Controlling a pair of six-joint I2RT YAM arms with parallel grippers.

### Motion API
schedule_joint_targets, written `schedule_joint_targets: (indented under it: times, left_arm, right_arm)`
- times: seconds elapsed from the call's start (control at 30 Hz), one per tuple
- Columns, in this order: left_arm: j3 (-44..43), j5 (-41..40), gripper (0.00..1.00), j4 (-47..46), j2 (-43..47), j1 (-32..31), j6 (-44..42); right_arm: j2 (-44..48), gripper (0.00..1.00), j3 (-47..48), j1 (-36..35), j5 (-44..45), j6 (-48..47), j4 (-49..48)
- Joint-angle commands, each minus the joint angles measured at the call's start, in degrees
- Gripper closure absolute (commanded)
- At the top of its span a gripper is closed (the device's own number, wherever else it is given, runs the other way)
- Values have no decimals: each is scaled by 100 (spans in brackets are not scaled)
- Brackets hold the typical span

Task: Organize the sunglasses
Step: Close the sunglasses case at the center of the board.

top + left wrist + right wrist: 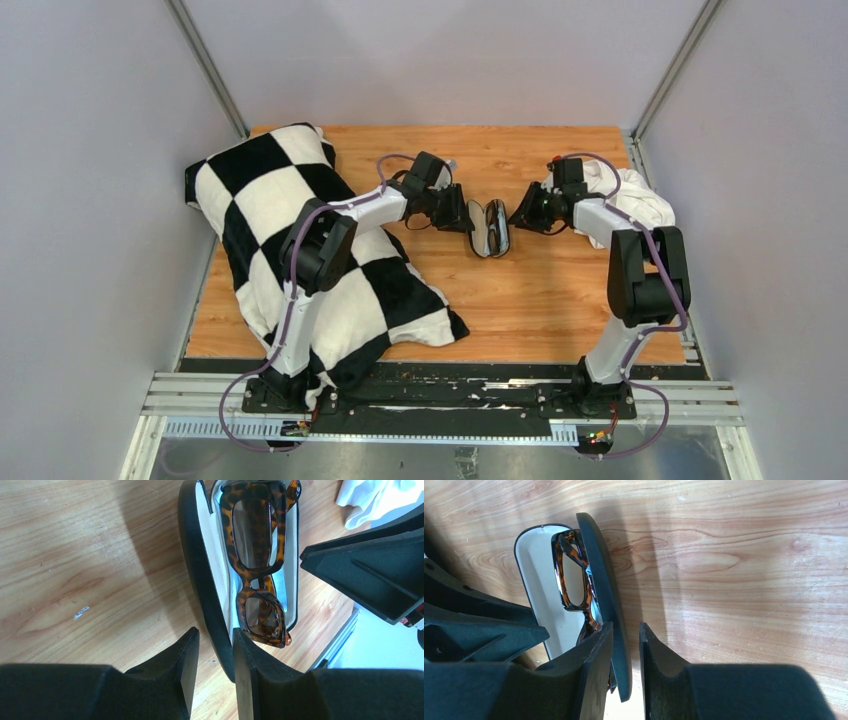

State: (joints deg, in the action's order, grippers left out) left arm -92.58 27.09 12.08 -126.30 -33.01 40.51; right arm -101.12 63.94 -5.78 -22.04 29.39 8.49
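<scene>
The black hard case (490, 228) lies open mid-table, its two halves spread apart. The tortoise-brown sunglasses (255, 555) lie inside one half, on a pale blue layer, and also show in the right wrist view (574, 575). My left gripper (466, 214) is at the case's left side. Its jaws (216, 645) are narrowly open and straddle the black rim (197, 570), with a gap to one finger. My right gripper (520, 214) is at the case's right side. Its jaws (626, 635) are narrowly open around the other half's rim (601, 565), which touches only the left finger.
A black-and-white checkered blanket (300, 240) covers the table's left side, under the left arm. A crumpled white cloth (635, 195) lies at the back right, behind the right arm. Grey walls close in on three sides. Bare wood lies in front of the case.
</scene>
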Motion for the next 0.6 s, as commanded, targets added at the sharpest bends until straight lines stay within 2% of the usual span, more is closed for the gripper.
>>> schedule_joint_targets:
  times: [0.0,0.2,0.57]
  left_arm:
    - [-129,144,64,-49,-129,66,-4]
    - [-174,205,64,9,-140,80,-61]
    - [-296,235,64,124,-160,76,-122]
  right_arm:
    - [252,67,-117,76,-99,88,-89]
    - [208,62,-174,91,-345,147,-269]
    - [-220,64,-207,207,-862,242,-535]
